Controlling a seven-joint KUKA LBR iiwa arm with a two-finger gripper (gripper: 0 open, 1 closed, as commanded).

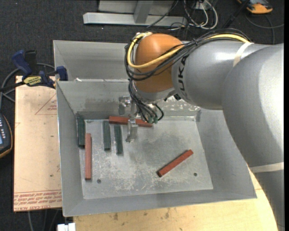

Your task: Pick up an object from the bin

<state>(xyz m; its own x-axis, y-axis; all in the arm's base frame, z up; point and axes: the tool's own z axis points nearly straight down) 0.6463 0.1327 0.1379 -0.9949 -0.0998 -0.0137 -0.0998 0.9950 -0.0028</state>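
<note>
At the upper middle of the bin, the gripper meets a red-brown bar beside two green bars; whether its fingers clench it cannot be told.

Dark carpet floor; cables trailing along top.

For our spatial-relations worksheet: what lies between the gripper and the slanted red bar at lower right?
Nothing. In the camera view, the bin floor between the gripper and the slanted red bar is bare grey metal.
</note>
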